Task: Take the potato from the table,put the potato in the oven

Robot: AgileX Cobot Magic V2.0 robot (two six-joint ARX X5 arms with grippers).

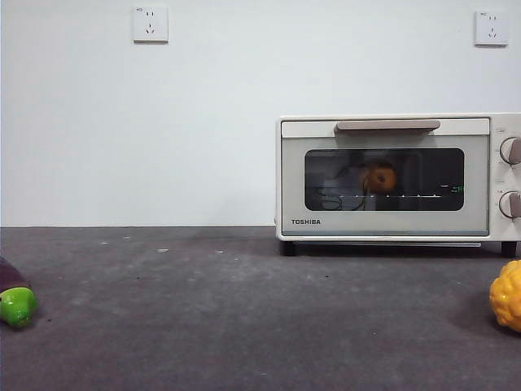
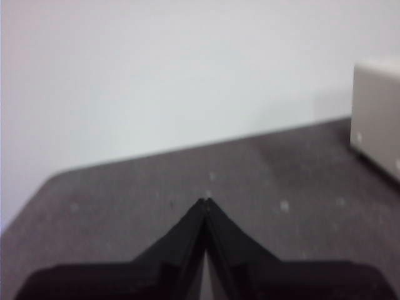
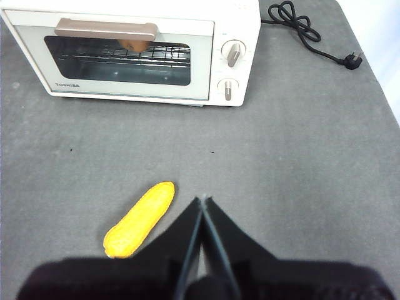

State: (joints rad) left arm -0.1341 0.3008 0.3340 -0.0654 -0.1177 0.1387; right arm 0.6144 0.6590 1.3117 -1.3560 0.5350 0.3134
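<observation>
The cream-white oven (image 1: 391, 177) stands at the back right of the dark grey table (image 1: 203, 309), its glass door closed. Through the glass the orange-brown potato (image 1: 379, 177) rests on the wire rack; a bit of the potato (image 3: 131, 44) also shows behind the handle in the right wrist view of the oven (image 3: 134, 53). My right gripper (image 3: 203, 200) hovers shut and empty well above the table, back from the oven. My left gripper (image 2: 205, 201) is shut and empty over bare table, with a corner of the oven (image 2: 377, 119) off to one side. Neither arm shows in the front view.
A bumpy yellow-orange object (image 3: 139, 219) lies on the table close to the right gripper and shows at the front view's right edge (image 1: 508, 295). A purple-and-green eggplant (image 1: 16, 300) lies at the left edge. The oven's black cord (image 3: 306, 31) trails beside it.
</observation>
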